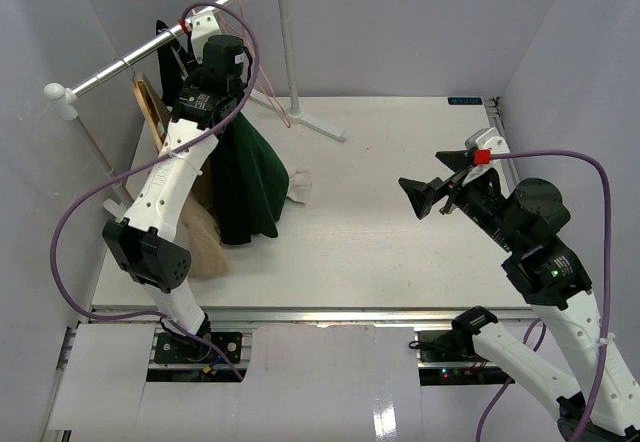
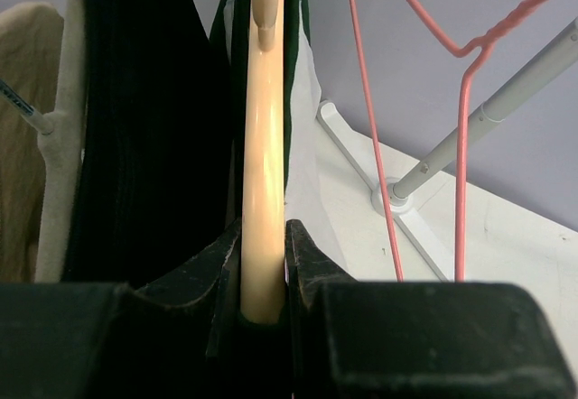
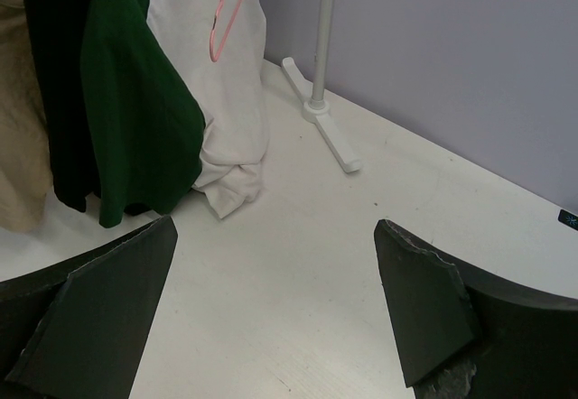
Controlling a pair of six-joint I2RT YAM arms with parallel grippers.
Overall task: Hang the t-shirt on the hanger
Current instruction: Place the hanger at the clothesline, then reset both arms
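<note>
The dark green t-shirt with its cream-white panel hangs from the wooden hanger by the rail, its hem bunched on the table. My left gripper is shut on the hanger's wooden arm, up by the rail in the top view. The shirt's green cloth drapes either side of the wood. My right gripper is open and empty over the bare table at the right, apart from the shirt.
A black garment and a tan-beige garment hang beside the t-shirt on the rail. A pink-red wire hanger hangs to the right. The rail's post and foot stand at the back. Grey walls enclose the table.
</note>
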